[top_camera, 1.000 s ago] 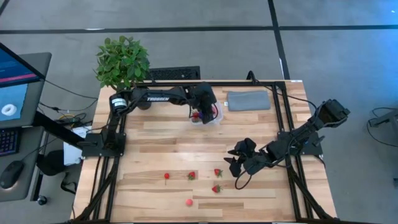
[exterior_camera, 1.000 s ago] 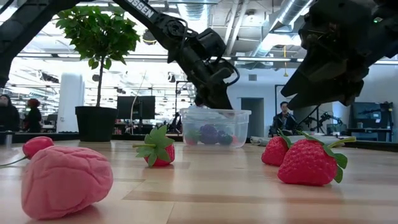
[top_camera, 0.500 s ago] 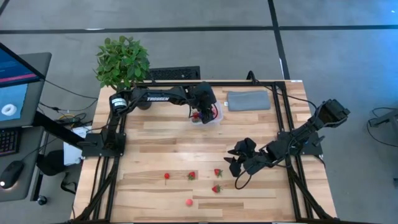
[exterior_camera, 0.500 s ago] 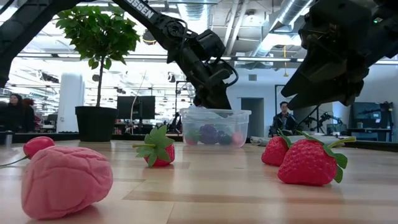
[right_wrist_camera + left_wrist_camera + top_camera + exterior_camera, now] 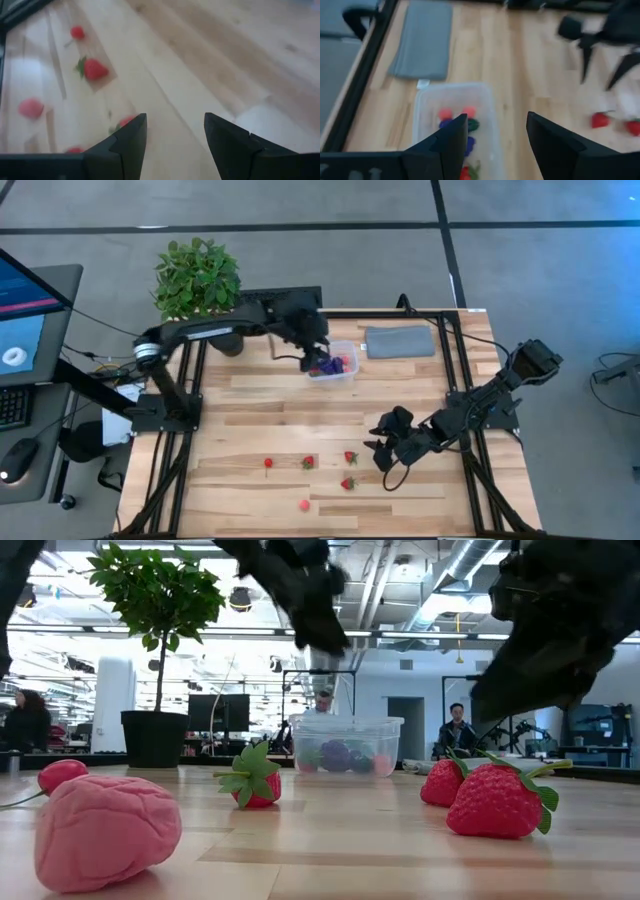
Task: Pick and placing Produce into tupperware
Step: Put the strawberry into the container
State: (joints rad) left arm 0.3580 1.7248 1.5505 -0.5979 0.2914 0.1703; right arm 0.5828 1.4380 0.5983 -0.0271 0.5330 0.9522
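Note:
The tupperware is a clear box near the table's far edge, with purple, red and green produce pieces inside. My left gripper hangs open above its left side, lifted clear of the rim. Five produce pieces lie on the near part of the table: strawberries, a small red piece and a pink piece. My right gripper is open, just right of the strawberries, above the table.
A flat grey pad lies right of the tupperware at the far edge. A potted plant stands at the far left corner. Bare wood lies between the box and the strawberries. People are in the room beyond.
My left gripper has risen out of the tupperware and shifted only slightly sideways; it still partly covers the box. My right gripper has shifted slightly toward the near edge, closer to the strawberries.

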